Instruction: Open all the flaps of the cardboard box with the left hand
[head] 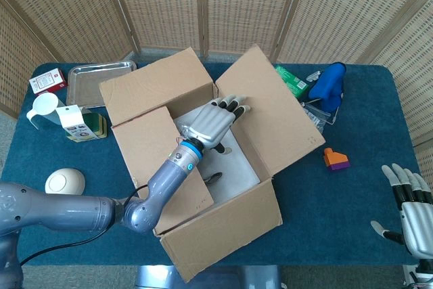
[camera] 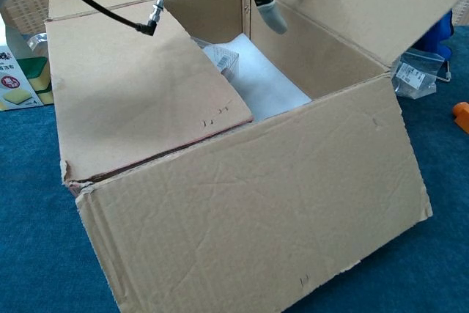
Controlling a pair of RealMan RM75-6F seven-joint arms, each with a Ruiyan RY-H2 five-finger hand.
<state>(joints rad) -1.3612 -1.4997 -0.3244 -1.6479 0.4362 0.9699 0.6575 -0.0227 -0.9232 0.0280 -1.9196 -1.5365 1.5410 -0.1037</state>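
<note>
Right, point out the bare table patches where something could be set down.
Bare cloth lies between the cardboard box and the right hand, below the orange block. Another patch surrounds the white bowl. The far right, around the blue mitt, is crowded.

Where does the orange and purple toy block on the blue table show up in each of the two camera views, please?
Head view: the orange and purple toy block lies right of centre, just right of the cardboard box.
Chest view: only an orange sliver of it shows at the right edge, mid-height.
Shared landmark: the blue cloth item behind the block.
</note>
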